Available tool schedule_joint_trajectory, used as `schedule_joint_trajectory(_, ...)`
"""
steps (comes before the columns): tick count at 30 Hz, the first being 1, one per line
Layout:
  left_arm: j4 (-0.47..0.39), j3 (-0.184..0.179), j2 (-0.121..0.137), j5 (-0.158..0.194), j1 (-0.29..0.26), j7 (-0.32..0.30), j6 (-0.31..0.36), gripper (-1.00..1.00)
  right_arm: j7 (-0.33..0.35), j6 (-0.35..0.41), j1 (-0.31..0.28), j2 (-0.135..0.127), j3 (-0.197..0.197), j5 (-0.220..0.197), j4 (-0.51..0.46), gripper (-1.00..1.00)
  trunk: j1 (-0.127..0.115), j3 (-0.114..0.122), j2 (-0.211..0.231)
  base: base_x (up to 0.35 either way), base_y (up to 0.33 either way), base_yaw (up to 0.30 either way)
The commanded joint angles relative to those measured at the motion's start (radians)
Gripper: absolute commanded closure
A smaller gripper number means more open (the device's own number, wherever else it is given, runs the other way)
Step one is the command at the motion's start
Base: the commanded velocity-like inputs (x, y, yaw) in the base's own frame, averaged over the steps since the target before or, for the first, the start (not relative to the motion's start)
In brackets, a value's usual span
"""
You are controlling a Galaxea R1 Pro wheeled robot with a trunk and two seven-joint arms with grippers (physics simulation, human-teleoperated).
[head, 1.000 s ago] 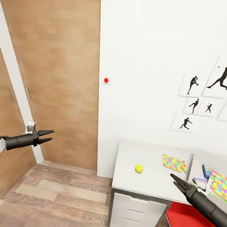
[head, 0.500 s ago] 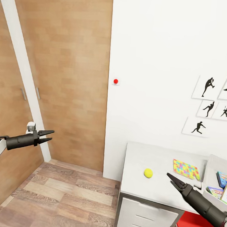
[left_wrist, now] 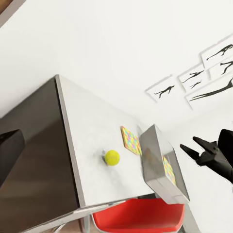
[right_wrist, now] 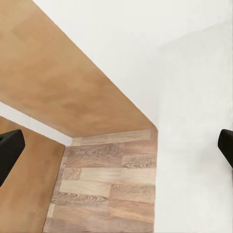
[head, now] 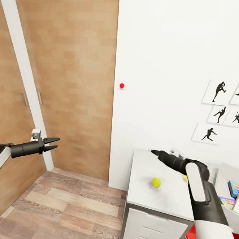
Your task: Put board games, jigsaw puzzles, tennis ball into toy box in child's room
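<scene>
The tennis ball (head: 156,182) is a small, plain yellow-green sphere lying alone on the pale grey-white top of the bench (head: 152,200), roughly mid-way across the visible part of it and clear of every edge. In the left wrist view the ball (left_wrist: 112,157) sits near a flat jigsaw puzzle (left_wrist: 130,140) covered in small multicoloured pieces, which lies between the ball and a grey open toy box (left_wrist: 156,162). In the head view the toy box (head: 226,172) stands at the bench's right end with colourful game boxes (head: 235,196) showing inside it.

The right hand (head: 155,152) reaches over the far side of the bench, behind the ball and apart from it; its fingers look close together there, but the right wrist view shows two dark fingertips (right_wrist: 9,150) at opposite edges of the picture, so they stand apart, holding nothing. The left hand (head: 52,144) hangs well off to the left over the wood-plank floor (head: 64,209), its two pointed fingers spread and empty.

Below the bench top are white drawers (head: 153,227), with a red chair seat (left_wrist: 138,216) beside them. Behind stands a white wall with black silhouette pictures (head: 221,114) and a small red dot (head: 121,85), next to wooden wardrobe doors (head: 66,67).
</scene>
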Motion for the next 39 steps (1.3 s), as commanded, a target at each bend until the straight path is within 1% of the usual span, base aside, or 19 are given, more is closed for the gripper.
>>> schedule_joint_trajectory(1,0.0,0.0,0.0,0.003,-0.001,-0.001,0.007,-1.0,-0.052,0.006,-0.053,0.014,0.005,-0.007,0.07,-1.0,0.001,-0.003,-0.003,0.028,0.0,0.0)
schedule_joint_trajectory(2,0.0,0.0,0.0,0.003,-0.001,-0.001,0.007,-1.0,-0.072,0.007,-0.076,0.02,0.007,-0.006,0.106,-1.0,0.001,-0.003,-0.003,0.042,0.0,0.0)
schedule_joint_trajectory(4,0.0,0.0,0.0,0.003,-0.001,0.0,0.003,-1.0,-0.149,0.001,-0.158,0.043,0.023,0.0,0.264,-1.0,0.001,-0.003,-0.003,0.091,0.0,0.0)
schedule_joint_trajectory(5,0.0,0.0,0.0,0.003,-0.001,0.0,-0.003,-1.0,-0.185,-0.004,-0.198,0.05,0.033,0.003,0.348,-1.0,0.001,-0.003,-0.003,0.156,0.016,0.0)
schedule_joint_trajectory(6,0.0,0.0,0.0,0.003,-0.001,0.0,-0.007,-1.0,-0.2,-0.006,-0.218,0.052,0.038,0.005,0.389,-1.0,0.001,-0.003,-0.003,0.181,0.033,0.0)
schedule_joint_trajectory(8,0.0,0.0,0.0,0.003,-0.001,0.002,-0.017,-1.0,-0.24,-0.023,-0.284,0.05,0.049,0.008,0.537,-1.0,0.001,-0.003,-0.003,0.236,0.071,0.0)
schedule_joint_trajectory(10,0.0,0.0,0.0,0.003,-0.001,0.003,-0.022,-1.0,-0.254,-0.038,-0.315,0.047,0.054,0.008,0.622,-1.0,0.001,-0.003,-0.003,0.261,0.07,0.0)
schedule_joint_trajectory(14,0.0,0.0,-0.001,0.003,-0.001,0.004,-0.026,-1.0,-0.264,-0.048,-0.333,0.042,0.061,0.011,0.678,-1.0,0.001,-0.003,-0.003,0.152,0.025,0.0)
schedule_joint_trajectory(19,0.0,0.0,-0.002,0.003,-0.001,0.006,-0.026,-1.0,-0.265,-0.048,-0.335,0.037,0.061,0.012,0.687,-1.0,0.001,-0.003,-0.003,0.233,0.002,0.0)
schedule_joint_trajectory(24,0.0,0.0,-0.011,0.001,-0.001,0.005,-0.027,-1.0,-0.27,-0.049,-0.334,0.033,0.061,0.012,0.693,-1.0,0.001,-0.004,-0.003,0.187,0.0,0.0)
schedule_joint_trajectory(26,0.0,-0.001,-0.013,0.0,-0.001,0.005,-0.027,-1.0,-0.272,-0.048,-0.334,0.019,0.061,0.011,0.705,-1.0,0.001,-0.006,-0.003,0.048,0.0,0.0)
schedule_joint_trajectory(27,-0.001,-0.004,-0.013,0.0,-0.001,0.005,-0.027,-1.0,-0.273,-0.048,-0.334,0.01,0.061,0.011,0.716,-1.0,0.001,-0.008,-0.003,0.024,0.0,0.0)
schedule_joint_trajectory(28,-0.001,-0.009,-0.013,0.0,-0.001,0.005,-0.028,-1.0,-0.273,-0.048,-0.334,0.005,0.061,0.011,0.722,-1.0,0.001,-0.009,-0.003,0.019,0.0,0.0)
schedule_joint_trajectory(30,-0.002,-0.032,-0.014,0.0,-0.001,0.005,-0.028,-1.0,-0.273,-0.047,-0.334,-0.007,0.061,0.011,0.741,-1.0,0.001,-0.012,-0.003,0.011,0.0,0.0)
schedule_joint_trajectory(33,-0.018,-0.094,-0.015,0.0,-0.001,0.005,-0.028,-1.0,-0.274,-0.044,-0.333,-0.031,0.062,0.011,0.767,-1.0,0.001,-0.017,-0.003,0.004,0.0,0.0)
schedule_joint_trajectory(34,-0.025,-0.102,-0.015,0.0,-0.001,0.005,-0.027,-1.0,-0.274,-0.044,-0.333,-0.035,0.062,0.011,0.768,-1.0,0.001,-0.018,-0.003,0.002,0.0,0.0)
schedule_joint_trajectory(36,-0.048,-0.125,-0.015,0.001,-0.001,0.004,-0.027,-1.0,-0.274,-0.042,-0.333,-0.052,0.063,0.011,0.774,-1.0,0.001,-0.022,-0.003,0.001,0.0,0.0)
schedule_joint_trajectory(39,-0.061,-0.137,-0.015,0.001,-0.001,0.003,-0.027,-1.0,-0.274,-0.04,-0.333,-0.068,0.063,0.011,0.776,-1.0,0.001,-0.027,-0.003,0.0,0.0,0.0)
